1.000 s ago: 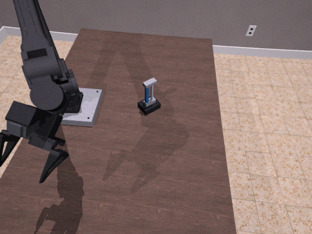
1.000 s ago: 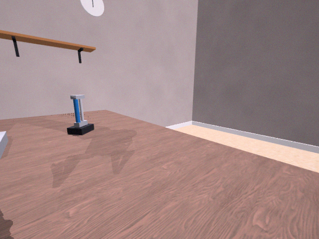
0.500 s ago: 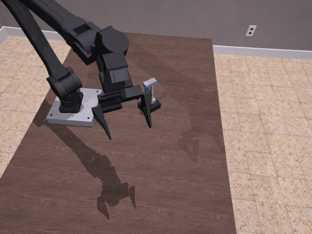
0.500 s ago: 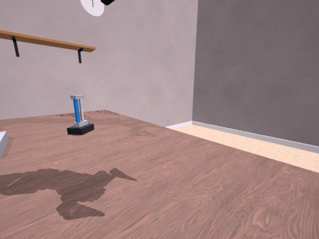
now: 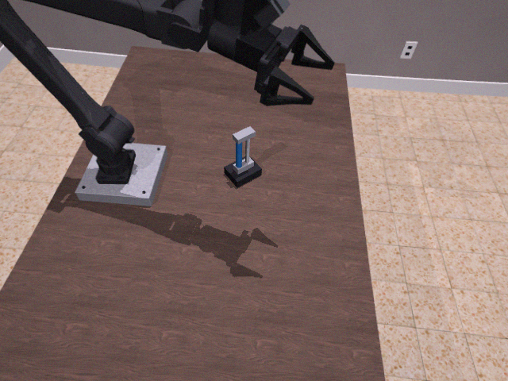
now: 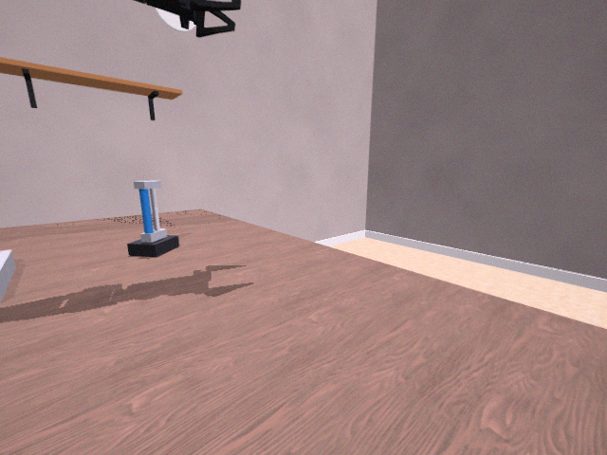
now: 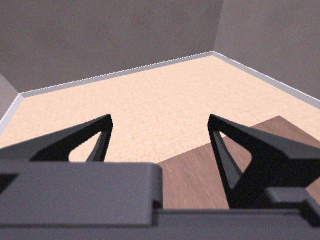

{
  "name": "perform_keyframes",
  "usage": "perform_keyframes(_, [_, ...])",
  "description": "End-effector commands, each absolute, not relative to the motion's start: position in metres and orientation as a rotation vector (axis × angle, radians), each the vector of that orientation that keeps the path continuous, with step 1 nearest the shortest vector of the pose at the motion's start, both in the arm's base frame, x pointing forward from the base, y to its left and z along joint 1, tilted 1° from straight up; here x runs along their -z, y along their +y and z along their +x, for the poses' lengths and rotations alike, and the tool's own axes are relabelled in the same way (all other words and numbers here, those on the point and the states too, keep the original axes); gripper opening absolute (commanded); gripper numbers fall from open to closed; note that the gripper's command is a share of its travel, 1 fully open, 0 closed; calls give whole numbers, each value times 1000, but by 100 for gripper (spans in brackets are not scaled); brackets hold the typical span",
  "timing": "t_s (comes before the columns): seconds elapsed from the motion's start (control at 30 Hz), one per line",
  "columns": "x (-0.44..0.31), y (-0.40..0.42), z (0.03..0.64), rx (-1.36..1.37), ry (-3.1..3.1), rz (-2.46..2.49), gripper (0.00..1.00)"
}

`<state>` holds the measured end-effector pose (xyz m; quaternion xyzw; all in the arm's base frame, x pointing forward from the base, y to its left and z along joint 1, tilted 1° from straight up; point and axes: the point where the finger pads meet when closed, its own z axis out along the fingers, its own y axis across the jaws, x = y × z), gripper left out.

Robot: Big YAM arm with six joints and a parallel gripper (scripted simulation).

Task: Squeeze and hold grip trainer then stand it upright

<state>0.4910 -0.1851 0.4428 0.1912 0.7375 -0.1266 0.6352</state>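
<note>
The grip trainer (image 5: 243,157) (image 6: 148,215) stands upright on its black base near the middle of the wooden table (image 5: 205,320) (image 6: 367,353). Its thick blue foam bar (image 5: 238,153) (image 6: 145,210) and thin grey bar (image 5: 247,152) (image 6: 155,209) stand apart under a grey top cap. My gripper (image 5: 322,81) (image 6: 236,17) (image 7: 160,119) is open and empty. It hangs high in the air, well above the trainer and off to its far side. The wrist view looks out over a table corner (image 7: 190,175) and the floor; the trainer is not in it.
The arm's grey mounting plate (image 5: 152,163) (image 6: 5,271) sits on the table left of the trainer. The arm's shadow falls on the table in front of the trainer. A wooden wall shelf (image 6: 98,81) hangs behind.
</note>
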Motion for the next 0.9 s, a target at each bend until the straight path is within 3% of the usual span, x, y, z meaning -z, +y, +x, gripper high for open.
perform_keyframes(0.0, [-512, -130, 504, 242, 1564, 292, 100])
perform_keyframes(0.13, [-524, -92, 509, 176, 1538, 207, 100])
perform_keyframes(0.23, [-532, -17, 522, 38, 1506, 32, 100])
perform_keyframes(0.3, [-441, 20, 527, -85, 1710, 114, 100])
perform_keyframes(0.43, [-380, 41, 523, -148, 1866, 277, 100])
perform_keyframes(0.6, [-324, 59, 510, -163, 1998, 438, 100])
perform_keyframes(0.77, [-327, 69, 510, -176, 2007, 513, 100])
perform_keyframes(0.8, [-275, 73, 490, -135, 2100, 587, 100])
perform_keyframes(0.87, [-253, 79, 478, -108, 2140, 656, 100])
